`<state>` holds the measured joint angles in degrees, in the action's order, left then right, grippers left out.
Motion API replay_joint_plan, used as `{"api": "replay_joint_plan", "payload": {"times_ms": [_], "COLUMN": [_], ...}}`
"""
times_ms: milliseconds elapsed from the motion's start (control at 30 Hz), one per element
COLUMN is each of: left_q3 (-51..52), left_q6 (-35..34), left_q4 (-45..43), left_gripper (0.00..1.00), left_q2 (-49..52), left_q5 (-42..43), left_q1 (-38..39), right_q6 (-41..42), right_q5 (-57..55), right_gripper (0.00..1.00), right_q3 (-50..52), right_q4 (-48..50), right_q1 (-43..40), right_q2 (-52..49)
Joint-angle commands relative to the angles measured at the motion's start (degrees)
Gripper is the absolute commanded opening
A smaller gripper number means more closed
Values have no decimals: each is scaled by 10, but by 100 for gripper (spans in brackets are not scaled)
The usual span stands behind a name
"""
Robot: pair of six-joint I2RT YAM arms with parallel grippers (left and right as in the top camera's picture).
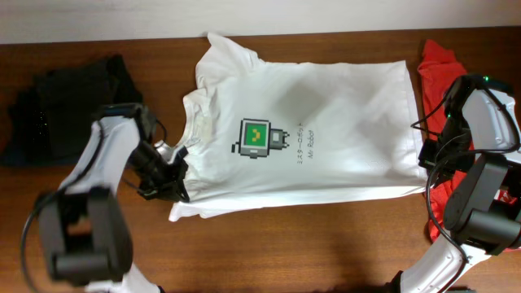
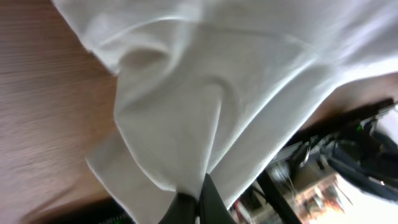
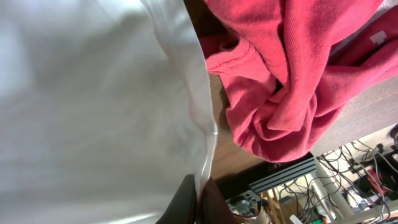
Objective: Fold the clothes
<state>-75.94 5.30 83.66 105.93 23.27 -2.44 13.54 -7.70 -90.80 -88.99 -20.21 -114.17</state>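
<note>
A white T-shirt (image 1: 326, 122) with a green-and-black square graphic lies spread on the brown table (image 1: 269, 252), collar to the left. My left gripper (image 1: 173, 175) is shut on its near-left sleeve; the wrist view shows the fingers (image 2: 198, 204) pinching bunched white cloth (image 2: 205, 106). My right gripper (image 1: 426, 156) is shut on the shirt's right hem edge; its fingers (image 3: 200, 196) pinch the thin white edge (image 3: 93, 106). A red T-shirt (image 1: 440, 69) lies crumpled at the right edge, also seen in the right wrist view (image 3: 280, 81).
A black garment (image 1: 61, 106) lies heaped at the table's far left. The table's front edge runs under both arms, with cables and frame parts (image 3: 348, 180) below it on the right.
</note>
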Motion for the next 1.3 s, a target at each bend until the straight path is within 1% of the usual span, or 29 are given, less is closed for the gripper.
{"api": "replay_joint_plan", "payload": {"times_ms": [0, 100, 200, 267, 333, 367, 433, 467, 600, 700, 767, 800, 1000, 1267], "left_q3": [18, 42, 57, 57, 57, 57, 57, 57, 57, 57, 57, 57, 57, 57], "left_q6": [-17, -18, -28, -27, -29, -44, -88, -95, -98, -99, -114, -122, -122, -122], "left_q4": [2, 10, 3, -32, -99, -136, -212, -235, -337, -393, -428, -442, -516, -557], "left_gripper": [0, 0, 0, 0, 0, 0, 0, 0, 0, 0, 0, 0, 1, 1], "left_q2": [-121, -186, -211, -211, -210, -207, -195, -189, -149, -115, -87, -75, -19, 10], "left_q5": [-8, -6, 0, 26, 55, 57, 59, 60, 80, 80, 80, 80, 80, 80], "left_q1": [-21, -36, -41, -41, -41, -41, -41, -40, -35, -25, -24, -24, -24, -9], "right_q6": [9, 9, 9, 8, 8, 2, 2, 2, 2, 2, 2, 2, 2, 0], "right_q5": [-14, -9, 5, 21, 39, 51, 64, 70, 73, 73, 73, 73, 92, 103], "right_gripper": [4, 4, 4, 4, 4, 4, 4, 4, 4, 4, 4, 4, 5, 5], "right_q3": [3, 3, 3, 3, 3, 3, 3, 3, 3, 3, 3, 3, 3, 3], "right_q4": [-10, -21, -16, 6, 31, 52, 83, 99, 152, 187, 208, 219, 263, 303], "right_q1": [0, 0, 0, 0, 0, 0, 0, 0, 0, 0, 0, 0, 0, 3], "right_q2": [24, 34, 40, 40, 40, 40, 40, 40, 40, 40, 40, 40, 36, 21]}}
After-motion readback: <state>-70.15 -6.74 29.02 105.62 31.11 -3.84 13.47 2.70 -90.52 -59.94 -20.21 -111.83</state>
